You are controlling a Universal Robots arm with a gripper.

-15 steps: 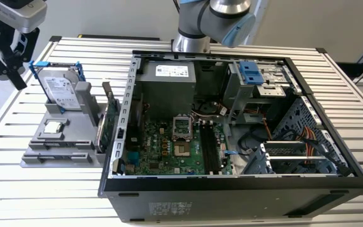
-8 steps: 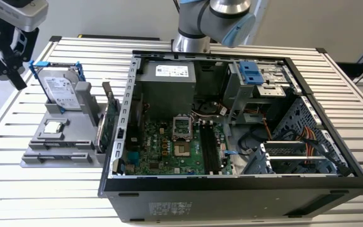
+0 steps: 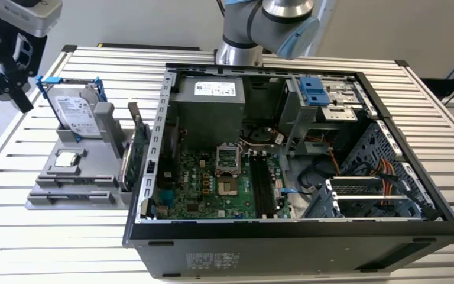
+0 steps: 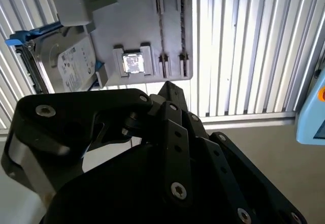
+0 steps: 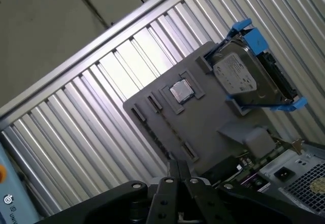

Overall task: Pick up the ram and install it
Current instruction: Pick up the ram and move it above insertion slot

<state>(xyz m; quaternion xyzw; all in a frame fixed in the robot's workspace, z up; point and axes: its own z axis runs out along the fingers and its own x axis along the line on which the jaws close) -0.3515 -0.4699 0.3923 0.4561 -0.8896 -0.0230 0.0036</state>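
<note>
Up over the tabletop [image 3: 54, 248], at the exterior view's left edge, the hand [image 3: 18, 97] hangs in the air with nothing but slats under it. In the second wrist view the hand [image 4: 167, 87] runs together to a single tip. It looks pinched closed with nothing caught in it that I can spot, so I'd call it empty. My guess is it sits that high so the wrist cameras can take in the whole parts holder at once.

Just beside it, toward the exterior view's right, is the grey fixture [image 3: 54, 201] where the parts are parked. The hard drive [image 3: 77, 112] stands in its blue rails at the far end, closest to the hand. A processor chip [image 3: 68, 158] lies flat in a pocket mid-way, and a green card [image 3: 136, 154] stands on edge along the side next to the case. Looks like everything's propped so fingers can get either side of it.

The ram [image 4: 160, 26] is, as best I can make out, the thin dark strip sitting edge-up in one of the two long slots on that fixture, though it's honestly hard to be sure. Those slots are past the chip, at the end away from the hard drive, so the ram is lower than the hand and well apart from it — no contact.

Further out, the computer case [image 3: 290, 242] lies on its side with the panel off and the motherboard [image 3: 211, 189] facing up — presumably so its memory slots [image 3: 260, 186] can be reached from above.
</note>
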